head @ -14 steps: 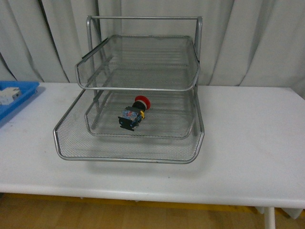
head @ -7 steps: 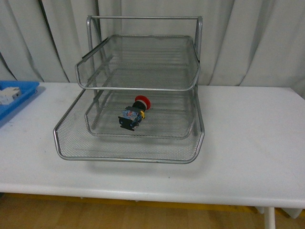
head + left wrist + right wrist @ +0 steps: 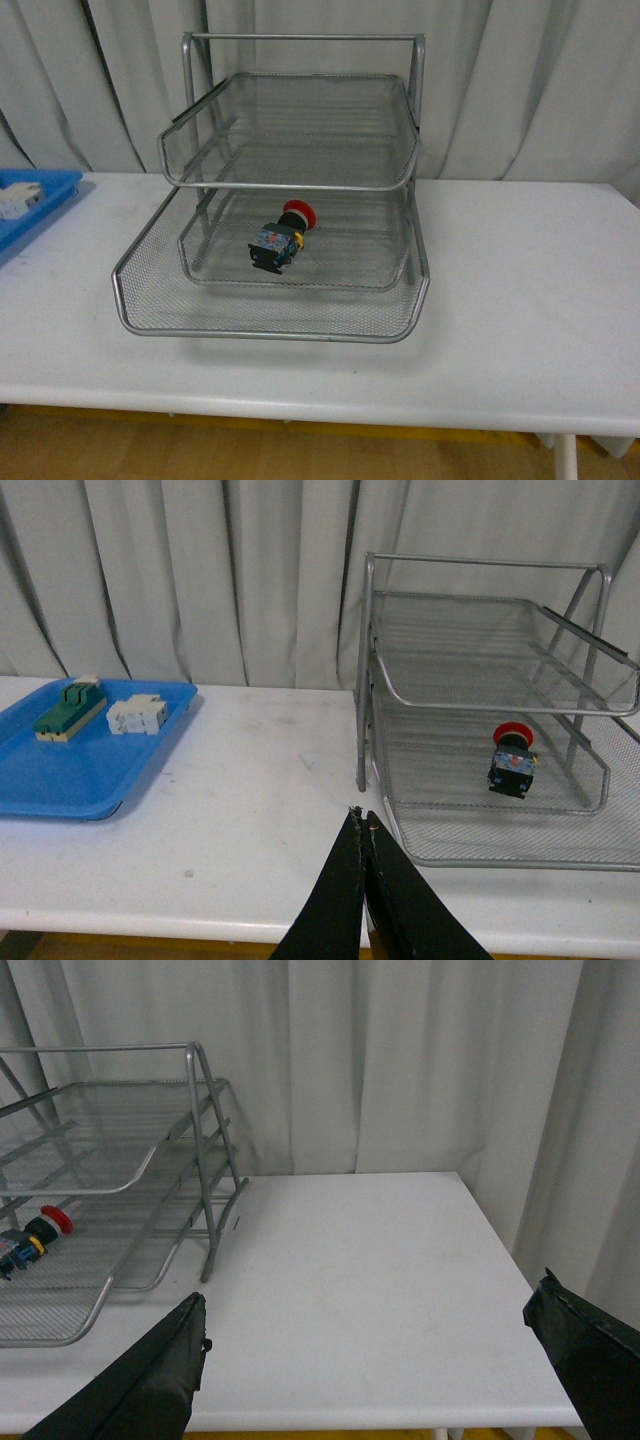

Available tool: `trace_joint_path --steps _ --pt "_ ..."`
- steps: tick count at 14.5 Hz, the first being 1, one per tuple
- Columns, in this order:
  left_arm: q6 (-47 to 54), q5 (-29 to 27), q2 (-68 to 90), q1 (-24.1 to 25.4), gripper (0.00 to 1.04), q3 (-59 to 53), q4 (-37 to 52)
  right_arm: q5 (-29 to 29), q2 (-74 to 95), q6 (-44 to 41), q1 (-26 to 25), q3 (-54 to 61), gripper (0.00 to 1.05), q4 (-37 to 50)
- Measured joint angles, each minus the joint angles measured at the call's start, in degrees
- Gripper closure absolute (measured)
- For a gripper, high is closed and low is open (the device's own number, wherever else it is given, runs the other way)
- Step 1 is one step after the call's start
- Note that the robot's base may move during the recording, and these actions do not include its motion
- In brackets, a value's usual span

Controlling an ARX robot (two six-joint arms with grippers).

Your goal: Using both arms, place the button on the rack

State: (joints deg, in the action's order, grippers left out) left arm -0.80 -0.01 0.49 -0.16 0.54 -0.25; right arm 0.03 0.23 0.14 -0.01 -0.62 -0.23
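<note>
The button (image 3: 279, 238), red cap on a black, blue and yellow body, lies on its side on the middle mesh shelf of the silver rack (image 3: 270, 320). It also shows in the left wrist view as the button (image 3: 512, 761) inside the rack (image 3: 480, 850), and in the right wrist view as the button (image 3: 32, 1235) in the rack (image 3: 195, 1140). My left gripper (image 3: 361, 816) is shut with nothing in it, over bare table beside the rack's front corner. My right gripper (image 3: 372, 1305) is wide open over the table, away from the rack. Neither arm shows in the front view.
A flat blue tray (image 3: 60, 770) holds a green-and-beige block (image 3: 68, 708) and a white block (image 3: 137, 715); its edge shows as the blue tray (image 3: 30, 215) at the far left. The white table (image 3: 520, 300) ends near the front; grey curtains hang behind.
</note>
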Motion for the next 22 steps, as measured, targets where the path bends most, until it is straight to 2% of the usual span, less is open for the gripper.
trace_joint_path --steps 1,5,6,7,8,9,10,12,15,18,22 --pt "-0.02 -0.02 0.0 0.0 0.97 0.0 0.02 0.0 0.0 0.0 0.0 0.0 0.06 0.02" --pt "0.0 0.0 0.0 0.0 0.48 0.0 0.02 -0.46 0.07 0.2 -0.11 -0.02 0.06 -0.04" --pt "-0.02 0.0 0.0 0.0 0.36 0.0 0.0 -8.09 5.29 3.19 -1.81 -0.31 0.06 6.21" --pt "0.0 -0.02 0.0 0.0 0.21 0.0 0.04 -10.88 18.1 6.6 0.85 -3.1 0.06 17.05" --pt "0.0 0.0 0.0 0.0 0.1 0.0 0.04 -11.37 28.15 8.41 3.61 -6.29 0.06 25.9" --pt "0.07 0.0 0.0 0.0 0.06 0.0 0.02 -11.26 40.74 11.08 5.77 -12.04 0.06 34.4" --pt "0.07 0.0 0.0 0.0 0.07 0.0 0.04 -9.18 59.08 14.93 10.25 -23.43 0.06 37.92" --pt "0.07 0.0 0.0 0.0 0.07 0.0 0.02 -7.82 80.26 17.51 17.86 -37.03 0.06 28.68" --pt "0.09 0.0 0.0 0.0 0.07 0.0 0.02 -7.87 91.47 18.03 24.48 -46.23 0.08 19.61" --pt "0.11 0.0 0.0 0.0 0.07 0.0 0.02 -8.61 97.85 18.73 30.14 -49.2 0.42 12.35" --pt "0.17 0.0 0.0 0.0 0.07 0.0 0.02 -7.58 105.44 19.76 32.35 -50.6 0.88 9.88"
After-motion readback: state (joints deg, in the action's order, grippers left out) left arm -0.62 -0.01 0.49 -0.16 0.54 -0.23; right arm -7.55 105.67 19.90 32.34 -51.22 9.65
